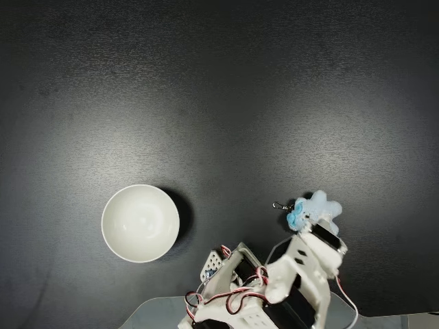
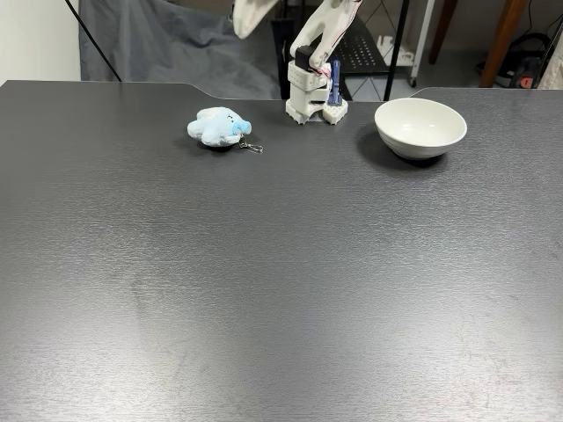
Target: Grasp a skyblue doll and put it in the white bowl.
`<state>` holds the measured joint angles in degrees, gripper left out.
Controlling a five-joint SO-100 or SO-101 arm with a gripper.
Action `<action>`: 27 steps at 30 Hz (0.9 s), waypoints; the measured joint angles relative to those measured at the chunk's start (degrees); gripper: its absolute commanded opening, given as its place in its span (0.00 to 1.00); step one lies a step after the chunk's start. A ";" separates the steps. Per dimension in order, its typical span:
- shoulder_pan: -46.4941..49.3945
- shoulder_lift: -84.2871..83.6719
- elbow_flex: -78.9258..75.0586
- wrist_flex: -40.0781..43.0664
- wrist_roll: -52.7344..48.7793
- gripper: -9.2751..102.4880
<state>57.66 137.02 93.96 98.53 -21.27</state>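
Two cameras look at one dark, faintly grained table (image 2: 264, 290), which takes up nearly everything in sight. At its edge stands the white arm (image 1: 302, 274), red and white wires looping round its joints; seen from above it reaches out over the doll, and from the front camera its base (image 2: 315, 92) sits between doll and bowl.

The white bowl (image 1: 140, 223) is next in size: round, glossy, plain inside and holding nothing. In the top-down view it lies to the left of the arm; from the front it sits to the right of the base (image 2: 420, 127), casting a soft shadow.

The skyblue doll (image 2: 218, 126) lies on the table well apart from the bowl, on the other side of the base. It is a small fuzzy thing, pale blue and white, with stubby limbs and a brighter blue face patch. A little metal clasp (image 2: 252, 146) trails from it onto the tabletop.

The gripper (image 1: 321, 229) hangs right above the doll (image 1: 314, 210) in the top-down view, partly covering it. Whether its jaws are parted or shut I honestly cannot tell; from the front its tip seems well above the doll.
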 measured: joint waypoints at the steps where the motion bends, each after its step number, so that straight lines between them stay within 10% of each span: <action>1: 2.55 0.00 0.00 0.00 -2.11 0.07; 14: 17.84 -9.84 0.00 0.00 -27.42 0.07; 27: 17.84 -30.94 0.00 0.00 -31.46 0.07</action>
<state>75.50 106.08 93.96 98.53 -52.73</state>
